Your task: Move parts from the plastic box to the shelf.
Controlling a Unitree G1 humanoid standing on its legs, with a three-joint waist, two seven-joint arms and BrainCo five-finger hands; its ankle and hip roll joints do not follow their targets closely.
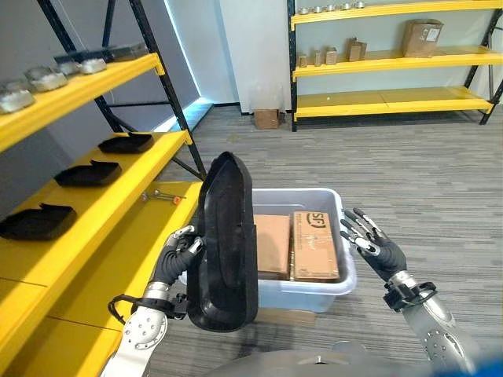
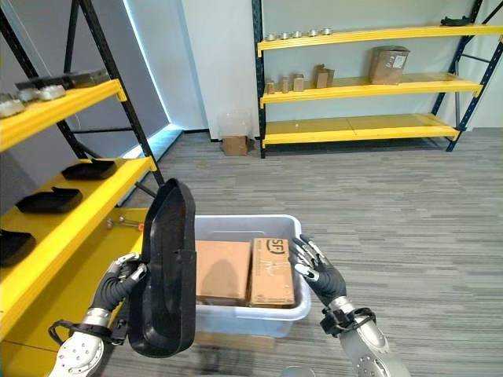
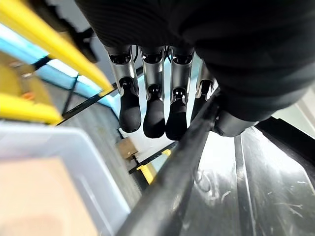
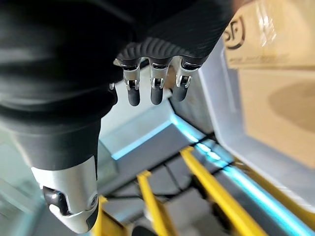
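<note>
The left hand (image 1: 179, 253) has its fingers curled round the edge of a long black moulded plastic part (image 1: 225, 243), holding it upright beside the translucent white plastic box (image 1: 342, 279) and near the yellow metal shelf (image 1: 118, 177). The right hand (image 1: 376, 246) hovers at the box's right side, fingers spread and seemingly holding nothing. Two brown cardboard cartons (image 1: 302, 245) lie in the box.

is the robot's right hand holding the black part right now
No, the right hand hangs open and empty beside the plastic box; the black part stands upright in the left hand.
</note>
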